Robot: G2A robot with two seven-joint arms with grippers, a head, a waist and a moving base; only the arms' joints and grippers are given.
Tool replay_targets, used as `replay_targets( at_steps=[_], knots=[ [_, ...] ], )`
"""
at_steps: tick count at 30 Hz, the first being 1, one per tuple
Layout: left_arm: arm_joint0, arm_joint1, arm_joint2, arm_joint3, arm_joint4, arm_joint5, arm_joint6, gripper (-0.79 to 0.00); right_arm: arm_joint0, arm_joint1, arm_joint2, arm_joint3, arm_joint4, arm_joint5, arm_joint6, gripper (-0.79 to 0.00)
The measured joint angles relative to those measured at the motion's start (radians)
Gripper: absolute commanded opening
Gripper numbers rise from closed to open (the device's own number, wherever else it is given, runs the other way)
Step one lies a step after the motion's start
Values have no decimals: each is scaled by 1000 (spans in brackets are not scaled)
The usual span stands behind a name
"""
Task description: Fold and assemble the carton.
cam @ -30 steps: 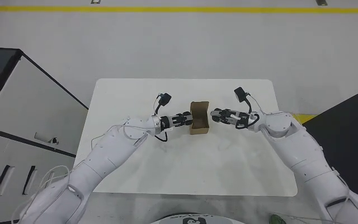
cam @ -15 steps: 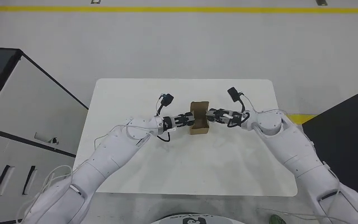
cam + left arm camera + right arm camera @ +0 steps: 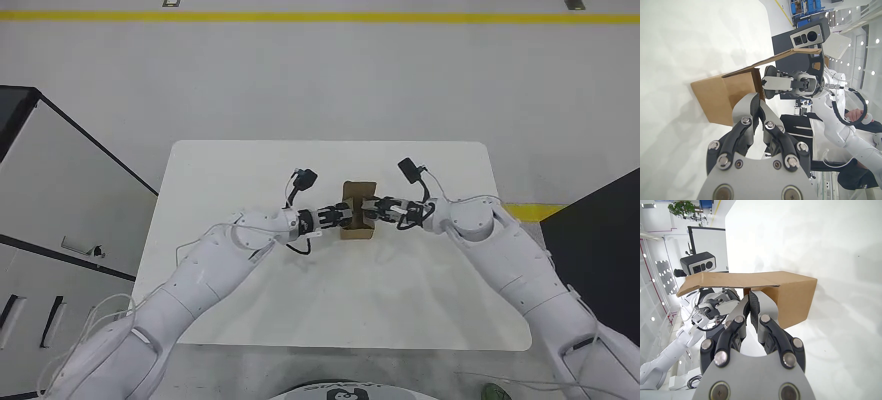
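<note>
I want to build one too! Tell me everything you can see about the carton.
The carton is plain brown cardboard, half folded into an open box shape. It stands on the white table, near the middle. One long flap sticks out unfolded, with its end bent. The left gripper and the right gripper, fingers closed, touch it from opposite sides.
</note>
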State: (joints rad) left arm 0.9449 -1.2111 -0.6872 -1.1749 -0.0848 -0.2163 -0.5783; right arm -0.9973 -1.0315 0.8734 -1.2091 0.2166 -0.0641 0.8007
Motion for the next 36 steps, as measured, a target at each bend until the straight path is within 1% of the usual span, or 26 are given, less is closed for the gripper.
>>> replay_targets(
  at_steps=[16,25,36],
  knots=[
    [-7,-28,2,16,46,47,5,-785,2,-14,9,-1,-33,3,-6,-785],
    [-6,-39,-6,28,57,55,-2,-785,-22,-8,39,-35,-65,28,-1,-785],
    [-3,-50,-20,36,68,51,-13,-785,-5,-25,17,-8,-87,51,8,-785]
  ],
)
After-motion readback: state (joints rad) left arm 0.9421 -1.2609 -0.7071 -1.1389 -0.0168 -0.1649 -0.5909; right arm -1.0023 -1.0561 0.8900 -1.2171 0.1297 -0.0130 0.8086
